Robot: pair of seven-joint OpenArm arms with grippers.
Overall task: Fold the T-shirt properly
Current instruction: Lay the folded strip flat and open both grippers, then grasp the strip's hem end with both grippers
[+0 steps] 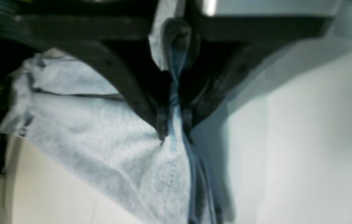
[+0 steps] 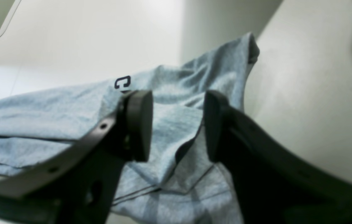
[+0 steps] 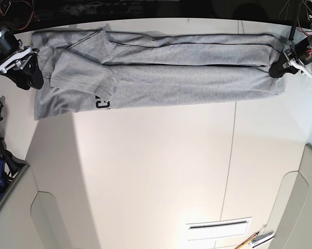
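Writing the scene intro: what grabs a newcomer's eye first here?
The long grey T-shirt, folded into a strip across the far part of the table in the base view, with a black printed letter near its left end. Then the left claw, shut on the shirt's right end, while the right claw hangs open over the other end.

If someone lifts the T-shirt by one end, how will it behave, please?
The T-shirt would probably hang limp, since it already bunches where the left end effector pinches it. Its layers may slip apart, as they look loosely stacked, with an open gap between folds. It seems unlikely to roll, lying flat and long.
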